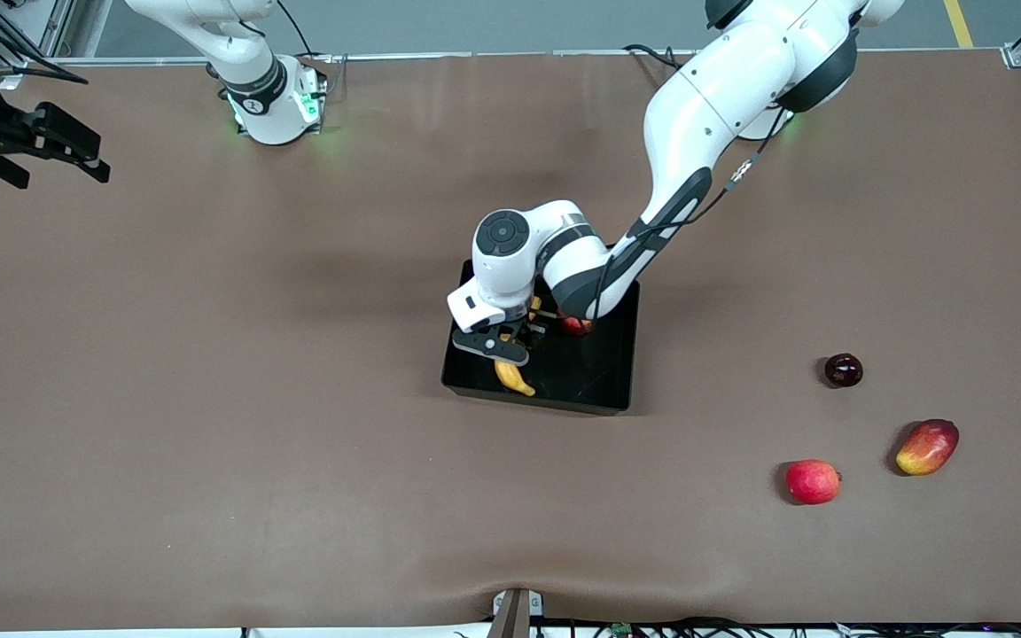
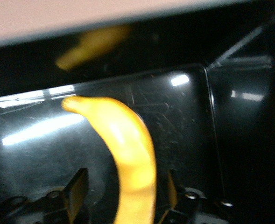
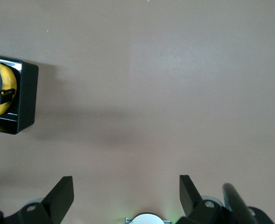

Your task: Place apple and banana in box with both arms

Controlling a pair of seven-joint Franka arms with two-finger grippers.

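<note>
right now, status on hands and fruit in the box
Left hand low in the box, fingers open around the banana. Apple in the box too. Right hand open, waiting at the table's edge. Nothing blocking.

evenly lit from overhead in the front view, soft and a bit flat. faint blurry shadows on the table (image 1: pixel 209 399) under the arms and beside the loose fruit. green glow at both arm bases. left wrist view dim and smeared, nothing really sharp: white streaks of glare across the glossy floor of the box (image 2: pixel 184 121), a fuzzy yellow reflection of the banana (image 2: pixel 128 149) in the box wall. right wrist view bright, washed-out, with a broad soft shadow across the table.
</note>
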